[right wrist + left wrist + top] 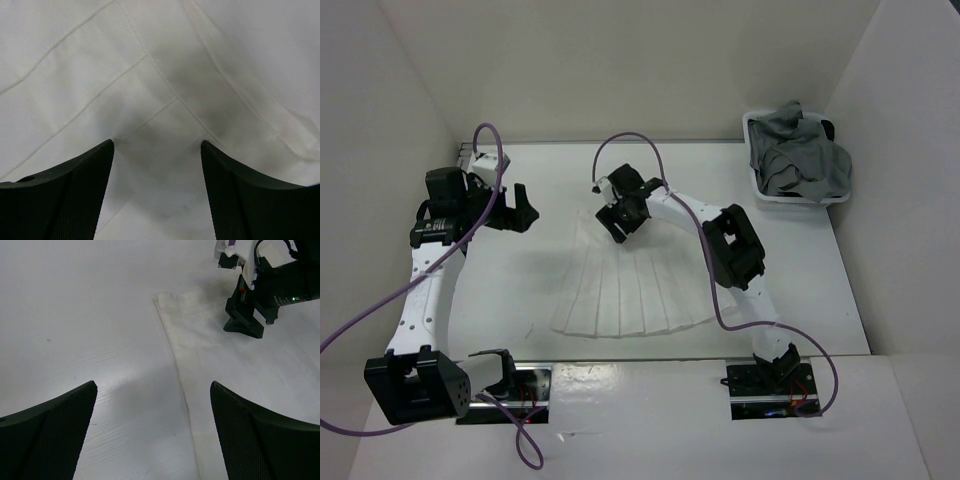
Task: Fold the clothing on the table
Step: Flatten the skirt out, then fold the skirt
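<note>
The right fingers (65, 200) are spread, with nothing pinched between them. They point down at the white pleated skirt (165, 75), whose cloth fills the right wrist view with creases and a dark shadow in the gap. I cannot tell whether the tips actually press the fabric. From above, these right fingers (622, 218) sit over the narrow far end of the skirt (620, 295), at the waistband. The left wrist view shows them (243, 325) low on the cloth near its far left corner.

The left fingers (50, 435) are also spread wide and hold nothing. They hang above the bare bench (90, 315), with the skirt's left edge (200, 370) running between them. From above, the left fingers (523, 212) are to the left of the skirt and apart from it.

The skirt lies flat and fanned open on the middle of the bench (800, 290), its waistband far and its wide curved hem near, the pleats running straight between them.

The right arm (735, 245) reaches from its base at the near right, leaning left over the skirt's right side. The left arm (425, 290) rises along the left edge. A purple cable (490, 135) loops over it.

In the far right corner stands a small bin (757, 178) heaped with grey garments (800, 150), well apart from the skirt.
</note>
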Robot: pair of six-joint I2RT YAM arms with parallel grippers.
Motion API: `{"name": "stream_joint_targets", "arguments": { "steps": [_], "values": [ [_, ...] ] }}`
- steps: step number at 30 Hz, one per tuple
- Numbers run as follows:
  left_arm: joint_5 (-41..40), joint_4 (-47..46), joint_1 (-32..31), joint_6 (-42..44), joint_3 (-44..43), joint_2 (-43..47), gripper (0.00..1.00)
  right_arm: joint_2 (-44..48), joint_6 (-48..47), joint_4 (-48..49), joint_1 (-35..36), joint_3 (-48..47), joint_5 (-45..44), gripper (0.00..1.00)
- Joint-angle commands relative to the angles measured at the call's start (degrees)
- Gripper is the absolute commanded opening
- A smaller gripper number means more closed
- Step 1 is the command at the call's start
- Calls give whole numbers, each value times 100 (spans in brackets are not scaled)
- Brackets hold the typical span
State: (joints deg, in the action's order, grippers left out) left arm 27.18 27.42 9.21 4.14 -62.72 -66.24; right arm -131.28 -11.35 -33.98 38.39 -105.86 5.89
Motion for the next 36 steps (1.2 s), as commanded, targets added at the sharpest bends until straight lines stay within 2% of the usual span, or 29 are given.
{"name": "stream_joint_targets", "arguments": {
  "steps": [1, 5, 9, 13, 15, 20, 21, 22, 27, 34, 36],
  "values": [
    [15, -79, 19, -71, -162, 111, 100, -2, 159, -257, 116, -496, 149, 75],
    [15, -79, 19, -71, -162, 111, 100, 585, 160, -364, 116, -708, 351, 75],
    [85, -132, 19, -71, -162, 41, 100, 1806, 98, -312, 116, -401, 247, 75],
    [200, -193, -252, -19, -293, -415, 100, 2896, -121, 197, -182, 844, -167, 80],
    [200, -123, -604, 95, -504, -916, 100, 3249, -121, 321, -708, 1285, -36, 80],
    [323, -61, -850, 236, -1189, -2330, 100, 3522, -69, 514, -1964, 2042, 324, 80],
    [323, -61, -851, 236, -1329, -2541, 100, 3592, -147, 515, -2080, 2244, 386, 82],
    [323, -61, -851, 236, -1548, -2926, 100, 3592, -148, 515, -2168, 2324, 387, 90],
    [200, -184, -903, 183, -2016, -3773, 100, 3592, -280, 655, -2450, 2580, 439, 90],
    [200, -184, -956, 183, -2464, -4616, 98, 2907, -175, 770, -2503, 2430, 773, 90],
    [60, -184, -1017, 131, -2544, -4801, 97, 2679, -174, 822, -2503, 2255, 826, 87]
  ]
}}
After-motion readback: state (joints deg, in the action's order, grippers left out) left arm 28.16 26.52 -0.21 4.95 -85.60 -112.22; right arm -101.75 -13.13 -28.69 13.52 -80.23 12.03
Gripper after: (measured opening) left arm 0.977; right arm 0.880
